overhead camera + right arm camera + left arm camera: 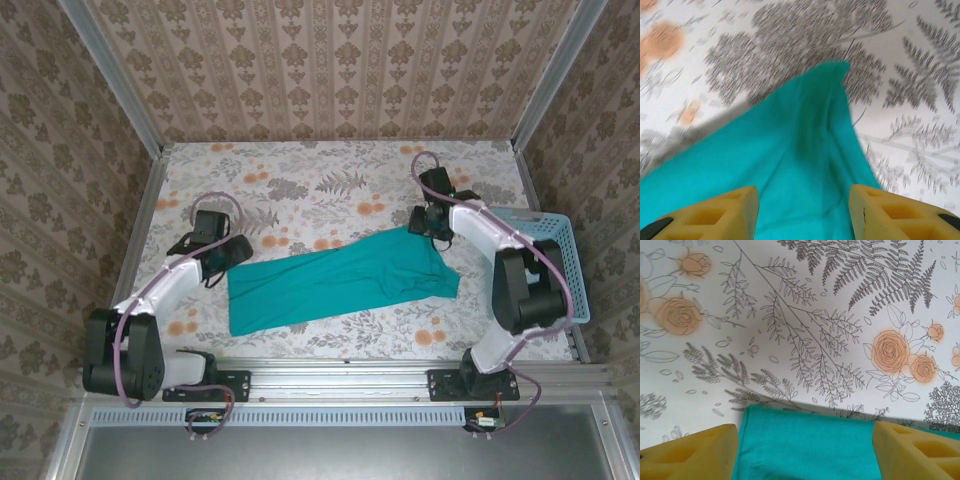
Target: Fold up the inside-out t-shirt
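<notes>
Slippage is the main worry: the t-shirt [340,275] is soft, thin teal knit, and if either hand closes on only the top layer, the layers below would likely slide and the fold would skew. It lies as a long, narrow band slanting across the middle of the bench [300,180], flat at the left end, rumpled into soft ridges and a pointed tip at the right. The left hand [232,258] sits at the band's left end, its yellow foam fingers [690,455] apart with a straight stitched edge between them, clamping nothing. The right hand [432,228] is at the pointed tip, fingers [715,212] likewise apart over creased cloth. A lift from that bunched end could drag the whole band toward the pale-blue slotted plastic basket [560,250] nearby. The bench cover looks smooth and flower-printed.
</notes>
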